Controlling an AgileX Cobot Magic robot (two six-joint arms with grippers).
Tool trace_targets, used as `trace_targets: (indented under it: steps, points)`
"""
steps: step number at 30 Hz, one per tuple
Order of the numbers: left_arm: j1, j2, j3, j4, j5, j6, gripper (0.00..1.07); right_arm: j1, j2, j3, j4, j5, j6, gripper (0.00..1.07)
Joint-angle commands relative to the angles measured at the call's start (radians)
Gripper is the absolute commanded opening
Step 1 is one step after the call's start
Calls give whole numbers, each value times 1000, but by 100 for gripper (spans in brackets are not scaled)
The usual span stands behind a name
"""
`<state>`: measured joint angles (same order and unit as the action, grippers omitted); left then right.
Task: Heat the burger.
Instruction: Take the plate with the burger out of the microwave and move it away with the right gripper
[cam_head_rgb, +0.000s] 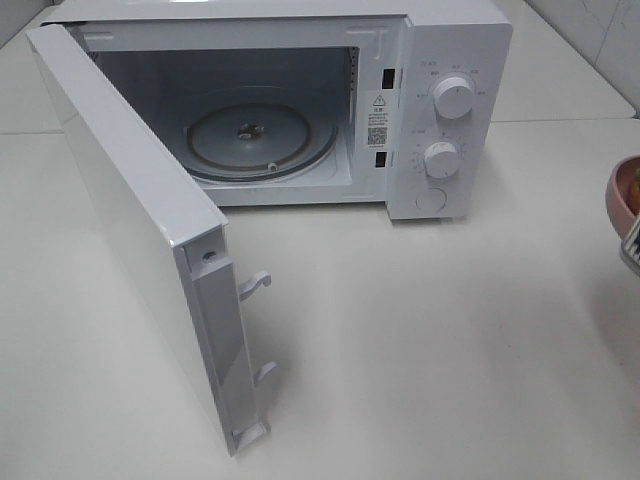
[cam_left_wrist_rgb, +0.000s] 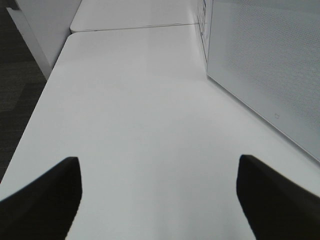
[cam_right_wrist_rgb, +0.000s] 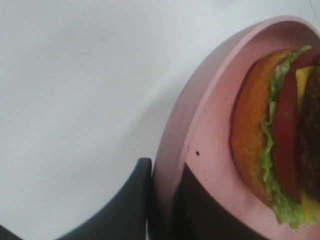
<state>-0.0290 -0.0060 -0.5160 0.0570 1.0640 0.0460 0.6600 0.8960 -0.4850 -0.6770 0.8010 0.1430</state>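
Observation:
The burger, with its golden bun, lettuce, cheese and dark patty, sits on a pink plate. My right gripper is shut on the plate's rim, one finger outside and one inside. In the exterior high view only a sliver of the pink plate shows at the far right edge, above the table. My left gripper is open and holds nothing, hovering over bare table beside the microwave door; it is out of the exterior high view.
The white microwave stands at the back with its door swung wide toward the front left. Its glass turntable has nothing on it. Two knobs are on its right panel. The table's left edge drops to dark floor.

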Motion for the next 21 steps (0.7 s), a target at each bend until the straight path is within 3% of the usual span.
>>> trace_targets:
  steps: [1,9,11,21]
  points:
    - [5,-16,0,-5,-5,-2,78,-7,63,-10,-103,-13,121,0]
    - [5,-16,0,-5,-5,-2,78,-7,163,-10,-146,-1,298,0]
    - [5,-16,0,-5,-5,-2,78,-7,232,-11,-176,-1,447,0]
    - [5,-16,0,-5,-5,-2,78,-10,353,-12,-288,-1,754,1]
